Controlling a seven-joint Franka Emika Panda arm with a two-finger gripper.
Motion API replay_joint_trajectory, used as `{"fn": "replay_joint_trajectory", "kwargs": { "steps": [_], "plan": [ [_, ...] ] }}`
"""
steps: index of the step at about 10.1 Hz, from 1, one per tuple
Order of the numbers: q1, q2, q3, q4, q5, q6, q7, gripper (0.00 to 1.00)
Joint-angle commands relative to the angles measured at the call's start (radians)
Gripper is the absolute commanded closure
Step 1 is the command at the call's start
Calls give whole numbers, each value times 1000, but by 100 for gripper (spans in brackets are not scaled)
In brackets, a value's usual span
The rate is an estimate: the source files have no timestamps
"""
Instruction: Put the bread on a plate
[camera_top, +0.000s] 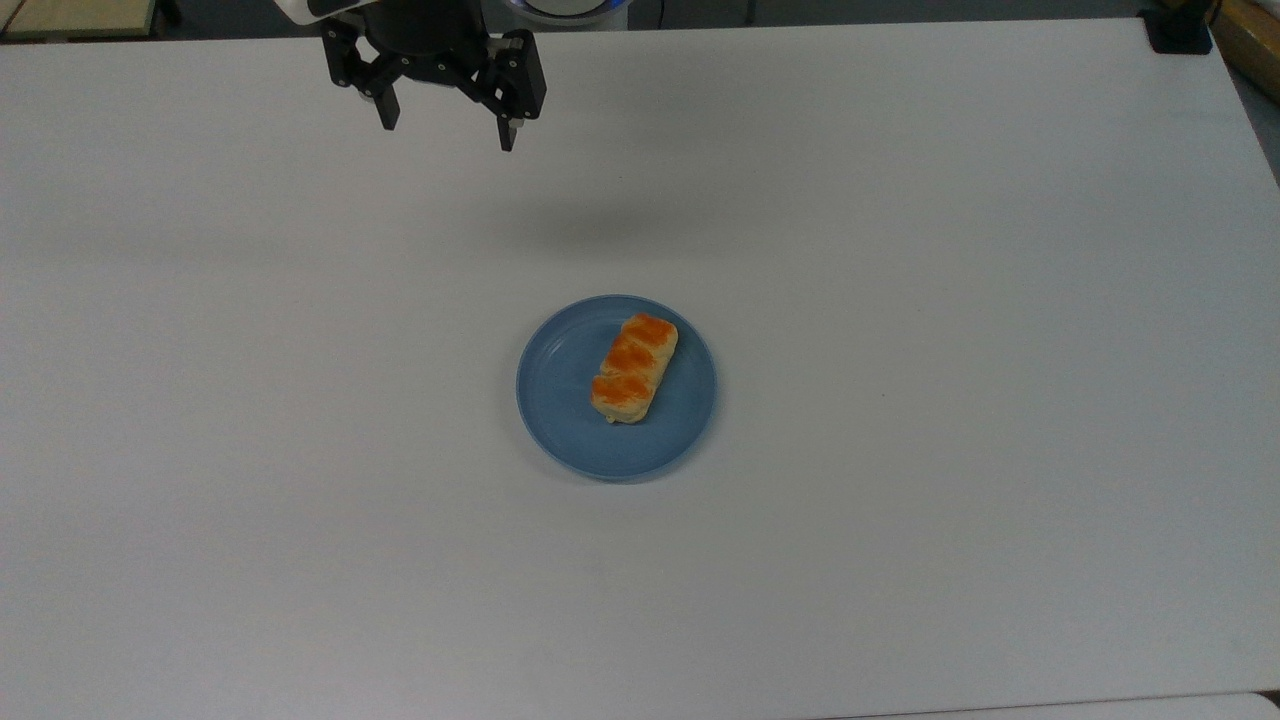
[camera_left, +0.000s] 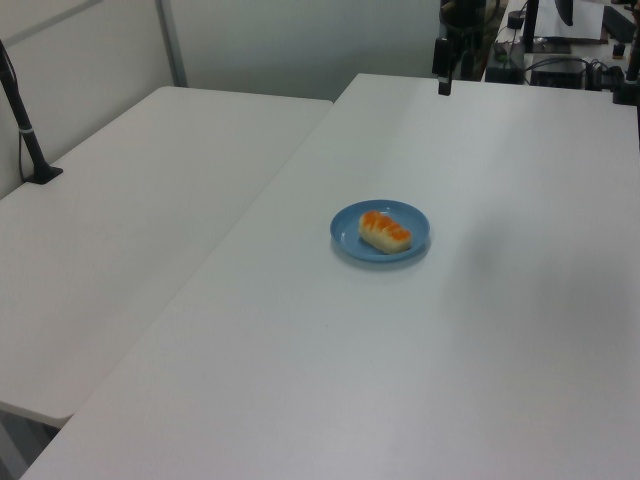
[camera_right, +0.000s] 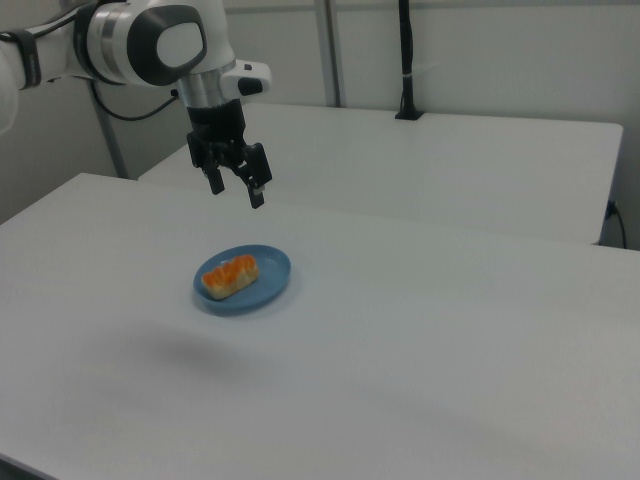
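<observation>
Hanging high above the table (camera_top: 900, 250) with my gripper (camera_top: 445, 128) spread wide and holding nothing, I am well apart from the plate (camera_top: 560, 400), toward the top view's upper left, which I judge fitting since nothing is left to carry. The bread (camera_top: 633, 368) lies flat inside the plate's rim, angled across the middle and a little toward the top view's right, so it rests on blue all round and looks unlikely to slide off.
</observation>
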Motion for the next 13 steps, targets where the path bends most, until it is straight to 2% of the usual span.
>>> {"fn": "replay_joint_trajectory", "kwargs": {
  "steps": [1,4,13],
  "plan": [
    [15,-19,-20,-4,15,-30,-52,0],
    [26,-28,-61,1,18,-62,-122,0],
    [26,-19,-58,1,17,-53,-119,0]
  ]
}}
